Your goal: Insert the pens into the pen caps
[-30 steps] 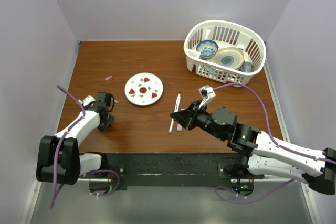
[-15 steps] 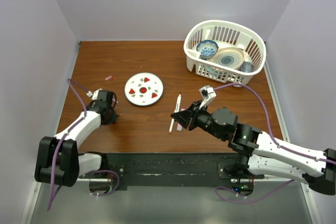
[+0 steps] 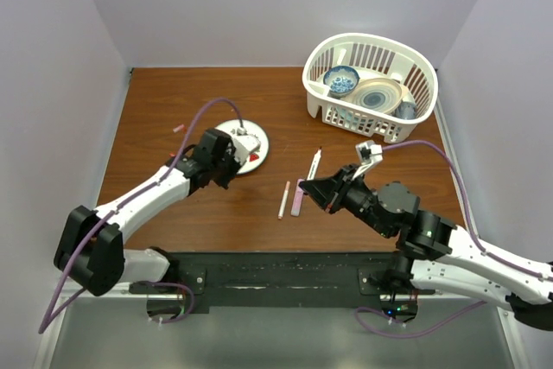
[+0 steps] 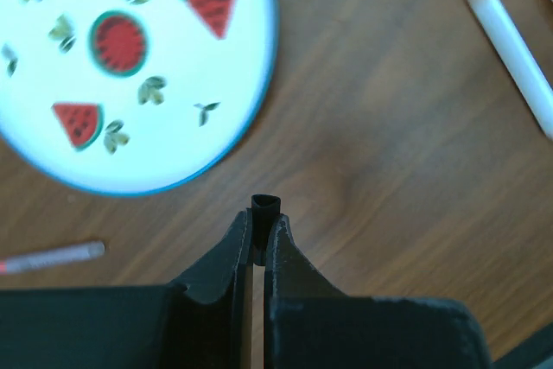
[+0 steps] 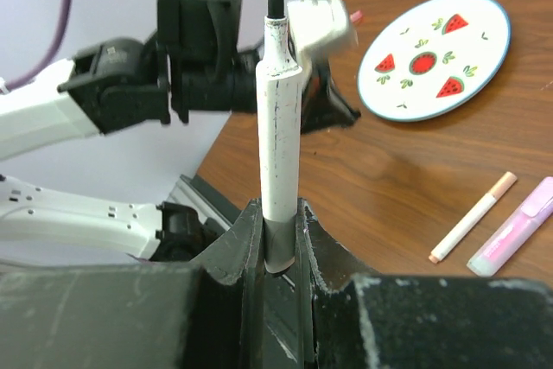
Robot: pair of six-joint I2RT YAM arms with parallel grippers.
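Two pincers each hold one small thing. The left pincer (image 4: pixel 263 222) is squeezed shut on a tiny dark cap (image 4: pixel 265 204), and the cap pokes out just past its fingertips. That cap is over the brown surface (image 3: pixel 173 92), just beside the near rim of a white plate (image 3: pixel 252 140) with watermelon pictures, left of the middle. The cap is held clear of the wood. The right pincer (image 5: pixel 278 213) is closed tight on the lower part of the white pen (image 5: pixel 278 110). The pen's bare dark tip sticks out away from the fingers. This pen is up in the air over the middle of the surface, a bit toward the right edge, and it is apart from the dark cap. A thin pen (image 3: pixel 284 200) and a thicker pale pink pen (image 3: pixel 298 197) lie side by side on the wood, between the middle and the near edge. A little pink cap (image 3: pixel 179 128) lies alone near the left edge. A white basket (image 3: pixel 367 125) with dishes in it sits in the far right corner.
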